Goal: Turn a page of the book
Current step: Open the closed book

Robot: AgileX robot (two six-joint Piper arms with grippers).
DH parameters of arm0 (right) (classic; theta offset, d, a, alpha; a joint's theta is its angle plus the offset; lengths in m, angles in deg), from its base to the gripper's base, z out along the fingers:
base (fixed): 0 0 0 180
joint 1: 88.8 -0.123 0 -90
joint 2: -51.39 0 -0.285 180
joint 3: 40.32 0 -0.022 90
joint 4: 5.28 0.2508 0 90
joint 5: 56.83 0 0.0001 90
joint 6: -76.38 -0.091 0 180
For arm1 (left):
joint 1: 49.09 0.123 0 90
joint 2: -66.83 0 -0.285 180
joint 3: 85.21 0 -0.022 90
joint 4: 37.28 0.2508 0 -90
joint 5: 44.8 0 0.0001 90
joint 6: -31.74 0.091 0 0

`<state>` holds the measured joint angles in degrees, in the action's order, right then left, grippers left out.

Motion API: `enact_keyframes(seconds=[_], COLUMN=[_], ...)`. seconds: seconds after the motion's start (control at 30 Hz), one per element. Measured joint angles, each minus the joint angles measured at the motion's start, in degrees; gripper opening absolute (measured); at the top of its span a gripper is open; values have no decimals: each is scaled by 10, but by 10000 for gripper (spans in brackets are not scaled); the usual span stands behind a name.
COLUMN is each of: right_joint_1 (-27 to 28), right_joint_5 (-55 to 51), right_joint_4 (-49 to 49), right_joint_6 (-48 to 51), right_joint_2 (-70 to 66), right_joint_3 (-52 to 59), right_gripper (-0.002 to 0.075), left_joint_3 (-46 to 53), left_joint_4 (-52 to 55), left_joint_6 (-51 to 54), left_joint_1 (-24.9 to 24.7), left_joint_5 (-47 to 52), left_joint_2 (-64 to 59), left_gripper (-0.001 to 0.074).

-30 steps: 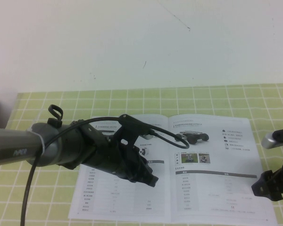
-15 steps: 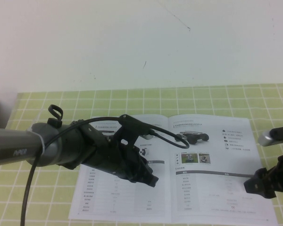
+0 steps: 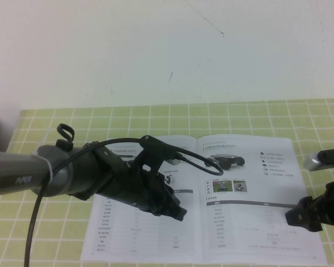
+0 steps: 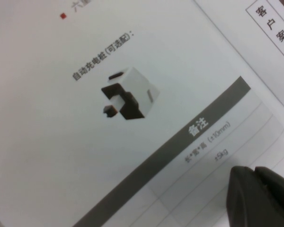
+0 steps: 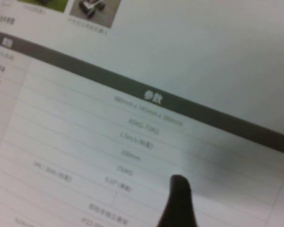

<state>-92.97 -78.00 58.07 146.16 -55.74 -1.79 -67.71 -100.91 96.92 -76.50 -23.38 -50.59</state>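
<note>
**Book open flat, long axis across the desk**

Book [image 3: 242, 200] lies open before you on the green-checked desk [image 3: 55, 228], its spine running away from you. Nearest, your right pincer [image 3: 300, 218] pushes leftward on the right page [image 3: 267, 222] near its outer edge, fingers spread wide, holding nothing. Your left pincer [image 3: 175, 208] rests over the left page; it is closed.
</note>
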Motion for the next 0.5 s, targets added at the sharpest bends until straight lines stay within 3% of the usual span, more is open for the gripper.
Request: enact_keyframes(seconds=[0.5], right_joint_1=[1], right_joint_5=[-48], right_joint_4=[105], right_joint_6=[89], right_joint_2=[-11], right_joint_3=[0], right_gripper=[528], left_joint_3=[0], left_joint_4=[0], left_joint_6=[2], left_joint_1=[0], left_joint_5=[0], left_joint_2=[0], left_gripper=[-3])
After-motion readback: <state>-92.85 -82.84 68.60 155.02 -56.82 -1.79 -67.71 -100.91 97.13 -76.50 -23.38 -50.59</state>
